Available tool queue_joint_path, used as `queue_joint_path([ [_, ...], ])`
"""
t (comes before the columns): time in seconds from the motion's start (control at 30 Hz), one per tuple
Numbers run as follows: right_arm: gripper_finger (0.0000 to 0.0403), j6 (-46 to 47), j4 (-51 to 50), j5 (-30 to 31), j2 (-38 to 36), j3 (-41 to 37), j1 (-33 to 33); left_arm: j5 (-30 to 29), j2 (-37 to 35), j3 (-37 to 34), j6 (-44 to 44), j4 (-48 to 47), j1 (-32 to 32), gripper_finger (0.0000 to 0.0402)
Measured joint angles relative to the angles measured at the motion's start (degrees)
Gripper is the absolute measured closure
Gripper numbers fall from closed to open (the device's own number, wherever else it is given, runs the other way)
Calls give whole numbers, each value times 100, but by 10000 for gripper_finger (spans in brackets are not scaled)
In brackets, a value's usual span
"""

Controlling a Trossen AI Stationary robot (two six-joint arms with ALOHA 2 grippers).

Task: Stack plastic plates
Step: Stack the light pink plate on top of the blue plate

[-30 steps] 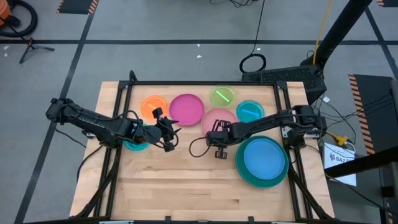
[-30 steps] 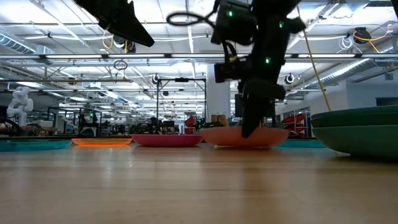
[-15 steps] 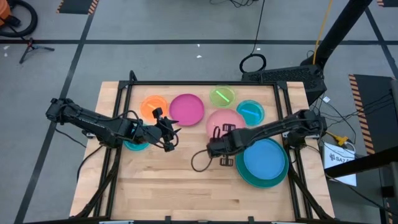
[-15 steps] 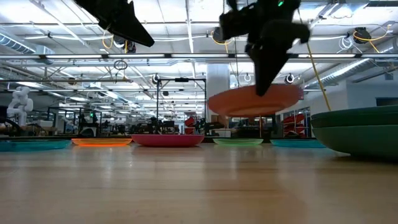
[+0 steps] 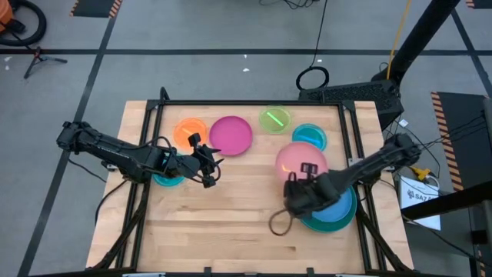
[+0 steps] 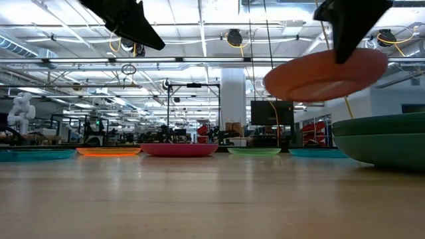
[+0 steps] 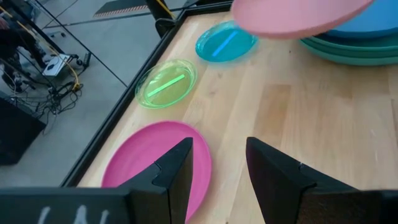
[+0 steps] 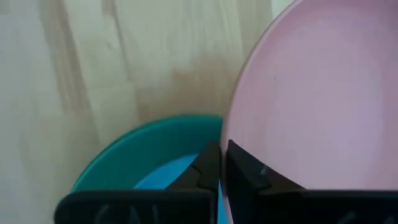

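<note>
Lifted off the bench since a second ago, the pink plate (image 5: 298, 161) now hangs tilted in the air, partly over the blue-and-teal stack (image 5: 335, 215) by the right edge.

High view: five single plates lie on the bench, namely orange (image 5: 190, 131), magenta (image 5: 231, 135), lime (image 5: 274, 118) and light blue (image 5: 309, 137) along the far edge and a teal one (image 5: 167, 178) under the left gripper (image 5: 207, 165).

Low view: the right gripper (image 6: 350, 30) has the pink plate's rim clamped in its jaws, above the stack.

Left wrist view: the left jaws stand apart, holding nothing.

Right wrist view: the jaws pinch the pink rim; the stack's blue plate lies inside a teal one.
</note>
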Motion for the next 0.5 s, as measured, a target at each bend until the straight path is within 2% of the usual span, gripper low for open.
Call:
queue_joint_path([
  [0.23,397,1253,-20,2,-648,-617,841,0,0,-1,-47,4,2,247],
  [0.5,397,2322,-5,-293,-810,-1234,1554,0,0,0,-47,2,2,247],
])
